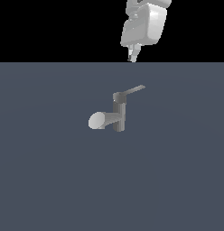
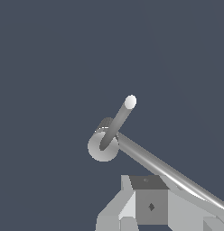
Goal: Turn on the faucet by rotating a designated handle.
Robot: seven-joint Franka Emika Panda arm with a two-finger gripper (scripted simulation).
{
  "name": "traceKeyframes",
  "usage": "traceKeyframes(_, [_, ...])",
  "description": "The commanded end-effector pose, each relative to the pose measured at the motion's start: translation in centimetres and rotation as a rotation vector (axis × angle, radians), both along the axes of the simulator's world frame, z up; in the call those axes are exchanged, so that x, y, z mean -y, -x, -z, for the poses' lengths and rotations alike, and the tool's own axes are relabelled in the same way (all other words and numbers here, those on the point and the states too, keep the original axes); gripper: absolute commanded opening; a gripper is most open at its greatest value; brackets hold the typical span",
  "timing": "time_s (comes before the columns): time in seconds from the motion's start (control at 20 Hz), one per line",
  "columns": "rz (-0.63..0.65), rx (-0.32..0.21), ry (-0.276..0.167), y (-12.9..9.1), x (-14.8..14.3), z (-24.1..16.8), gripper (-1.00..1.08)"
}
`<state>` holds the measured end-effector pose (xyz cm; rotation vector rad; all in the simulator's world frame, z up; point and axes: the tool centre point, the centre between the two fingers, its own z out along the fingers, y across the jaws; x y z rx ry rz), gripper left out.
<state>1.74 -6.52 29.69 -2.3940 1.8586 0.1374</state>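
We find no brand, label or readable writing anywhere; the only mark is a small dark diamond on a grey block of the gripper (image 2: 151,207) body in the wrist view.

In the exterior view we see the faucet (image 1: 118,115) standing upright on the flat slate-blue bench (image 1: 50,180), near the middle of the surface. Its short cylindrical post is dark grey, with a thick rounded spout, paler at its blunt end, sticking out towards the exterior view's left. The handle (image 1: 133,90), a thin flat light-grey bar, runs from the round cap on the post towards the exterior view's right, tilted slightly upward.

The white, glossy gripper (image 1: 133,56) hangs well apart from the faucet, above and beyond it against the black background, touching nothing. From here we see only a narrow tip, so we cannot tell how far the jaws stand apart.

The wrist view shows the faucet (image 2: 104,143) from above: a round cap, the spout as a short rod, and the handle (image 2: 168,169) as a long shiny metallic bar.
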Motion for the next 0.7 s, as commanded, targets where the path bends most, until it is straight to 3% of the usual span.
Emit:
traceKeyframes(0.0, [0.086, -0.010, 0.018, -1.2, 0.9, 2.0, -1.00])
traceKeyframes(0.65, [0.417, -0.030, 0.115, -4.9, 4.7, 9.9, -1.00])
